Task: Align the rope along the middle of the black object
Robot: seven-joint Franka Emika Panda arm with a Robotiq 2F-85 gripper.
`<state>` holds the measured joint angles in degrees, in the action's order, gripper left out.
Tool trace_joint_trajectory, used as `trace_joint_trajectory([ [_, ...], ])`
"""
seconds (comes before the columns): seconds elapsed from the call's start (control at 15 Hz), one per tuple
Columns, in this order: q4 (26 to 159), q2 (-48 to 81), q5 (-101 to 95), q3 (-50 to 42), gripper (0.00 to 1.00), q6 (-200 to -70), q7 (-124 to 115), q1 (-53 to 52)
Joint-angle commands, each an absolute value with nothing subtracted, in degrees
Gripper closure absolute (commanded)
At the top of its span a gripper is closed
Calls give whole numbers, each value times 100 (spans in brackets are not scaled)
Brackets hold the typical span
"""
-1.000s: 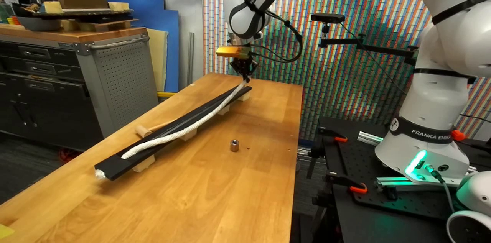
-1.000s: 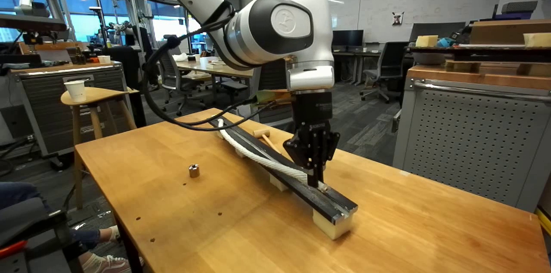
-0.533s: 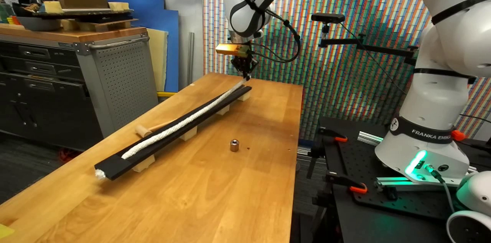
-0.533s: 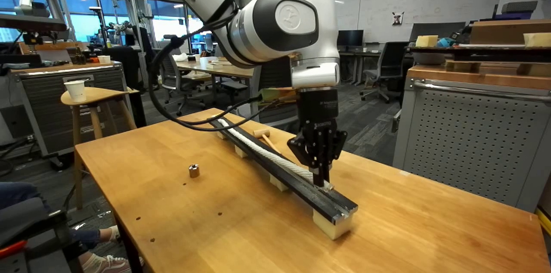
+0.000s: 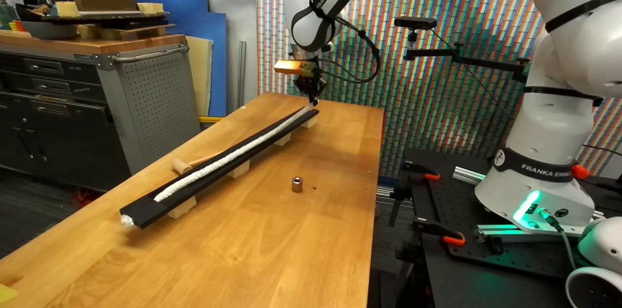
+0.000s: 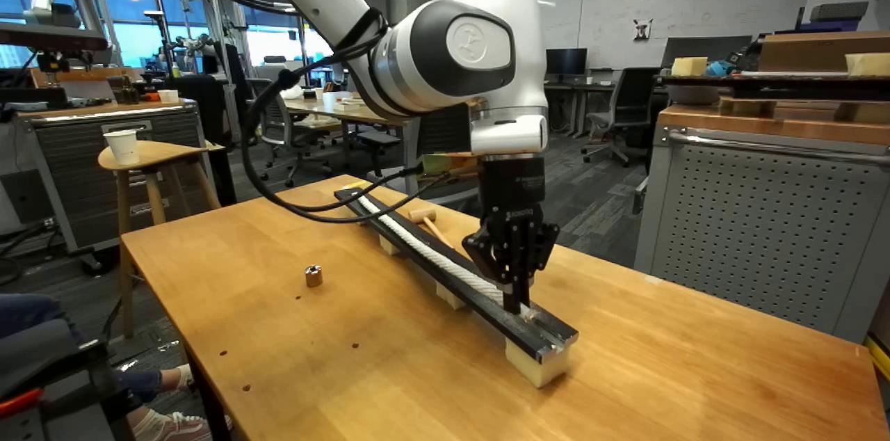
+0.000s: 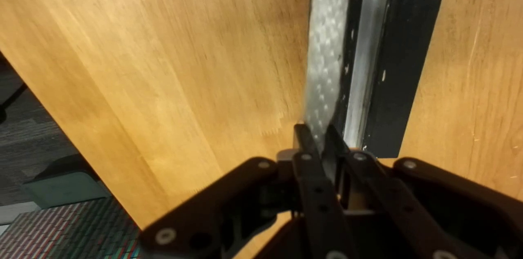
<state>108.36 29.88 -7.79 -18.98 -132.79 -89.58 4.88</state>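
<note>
The white rope point(image 5: 233, 155) lies nearly straight along the middle of the black bar point(image 5: 144, 210). It also shows in an exterior view point(image 6: 452, 266), running along the middle of the bar point(image 6: 480, 308). My gripper point(image 6: 516, 305) is low over the near end of the bar there, shut on the rope's end; a short tip sticks out past the fingers. In the wrist view the rope point(image 7: 326, 42) runs between the fingertips point(image 7: 316, 133). There it appears left of the bar's pale metal groove point(image 7: 363, 63), seemingly raised above it. The fingers hide part of the rope's end.
Pale blocks point(image 6: 539, 363) hold the bar above the wooden table point(image 5: 272, 249). A wooden mallet point(image 6: 421, 216) lies close behind the bar. A small metal cylinder point(image 5: 297, 184) stands on the table in front. A tool cabinet point(image 5: 146, 89) stands beyond the table.
The rope was bowed toward the bar's edge; it is now straight along the middle. My gripper rose and pulled slightly toward the bar's near end, then lowered with the rope still held.
</note>
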Motion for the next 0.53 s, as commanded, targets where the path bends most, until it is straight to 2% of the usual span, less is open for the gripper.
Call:
trace_joint_trajectory([
  [0.0, 10529, 3208, -746, -1853, 97, -13170, -9013, 536],
  [0.47, 10102, 3539, -653, -1832, 97, -13112, -9075, 544],
])
